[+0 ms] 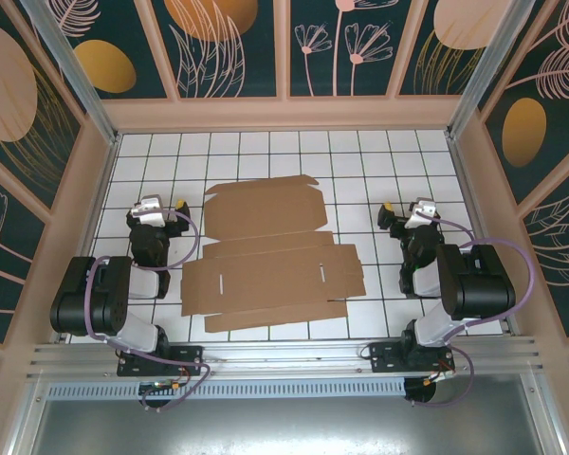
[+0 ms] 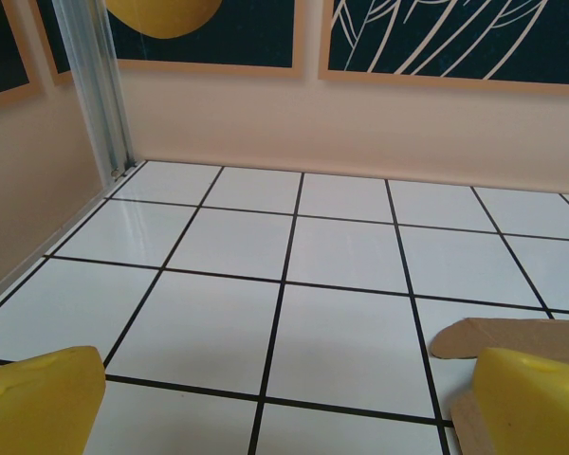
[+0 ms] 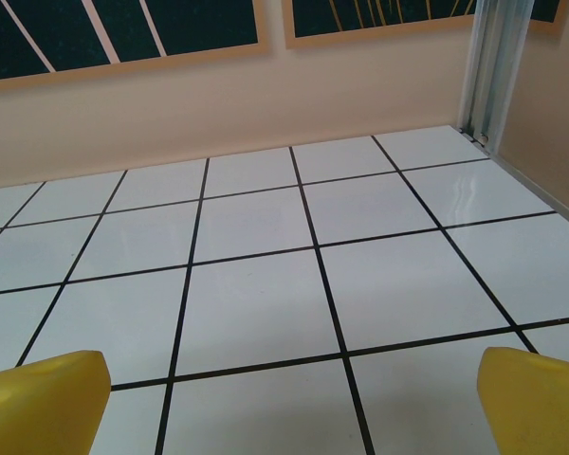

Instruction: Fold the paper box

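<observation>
The paper box lies flat and unfolded in the middle of the tiled table, a brown die-cut cardboard sheet with flaps and slots. My left gripper rests to the left of the sheet, apart from it. In the left wrist view this gripper is open, its yellow fingertips wide apart over bare tiles. A rounded flap of the paper box lies just past the right finger. My right gripper sits to the right of the sheet. It is open too, with nothing between its yellow fingertips.
The white tiled table is walled in by beige panels on three sides, with metal corner posts at the back. Bare tiles stretch behind the sheet and in front of both grippers.
</observation>
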You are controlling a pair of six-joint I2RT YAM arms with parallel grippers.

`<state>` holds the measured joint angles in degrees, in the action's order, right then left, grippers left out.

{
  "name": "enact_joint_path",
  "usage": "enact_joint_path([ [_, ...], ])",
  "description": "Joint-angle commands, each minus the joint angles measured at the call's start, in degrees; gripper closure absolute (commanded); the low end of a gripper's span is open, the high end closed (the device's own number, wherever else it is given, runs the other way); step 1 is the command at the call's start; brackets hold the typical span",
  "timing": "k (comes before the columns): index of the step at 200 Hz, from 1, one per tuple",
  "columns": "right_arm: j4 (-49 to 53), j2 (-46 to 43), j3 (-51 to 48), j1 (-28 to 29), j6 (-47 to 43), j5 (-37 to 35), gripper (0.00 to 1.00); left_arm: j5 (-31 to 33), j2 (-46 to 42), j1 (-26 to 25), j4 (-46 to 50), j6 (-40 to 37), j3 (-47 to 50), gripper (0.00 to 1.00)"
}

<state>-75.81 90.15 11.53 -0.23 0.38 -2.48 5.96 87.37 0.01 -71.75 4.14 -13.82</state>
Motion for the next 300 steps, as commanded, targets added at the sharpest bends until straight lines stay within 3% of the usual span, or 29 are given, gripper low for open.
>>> enact_joint_path([
  [1, -0.1, -0.5, 1.0, -0.4, -0.3, 0.5, 0.01, -1.0, -0.2, 0.4, -1.1, 0.7, 0.2, 0.01],
  [240, -0.1, -0.6, 1.0, -1.4, 0.1, 2.7, 0.01, -0.5, -0.8, 0.0, -1.6, 0.1, 0.5, 0.01],
  [254, 2.4, -2.2, 1.6, -0.9, -0.7, 3.2, 0.01, -3.9, -5.1, -0.2, 4.6, -1.3, -1.1, 0.01],
  [265, 7.3, -5.3, 3.0, 0.7, -2.2, 2.0, 0.01, -2.2, -9.2, -1.9, 13.3, -3.3, -4.4, 0.01],
  [276, 15.7, -9.1, 6.0, 3.7, -5.2, 0.2, 0.01, 2.7, -12.3, -6.8, 20.2, -5.8, -7.9, 0.01],
  [284, 20.3, -11.6, 8.6, 7.0, -8.4, -1.2, 0.01, 2.2, -14.8, -9.4, 22.4, -6.9, -9.3, 0.01],
  [300, 17.4, -16.4, 9.5, 12.8, -7.8, -1.7, 0.01, 2.2, -19.9, -14.4, 22.7, -5.1, -10.3, 0.01],
])
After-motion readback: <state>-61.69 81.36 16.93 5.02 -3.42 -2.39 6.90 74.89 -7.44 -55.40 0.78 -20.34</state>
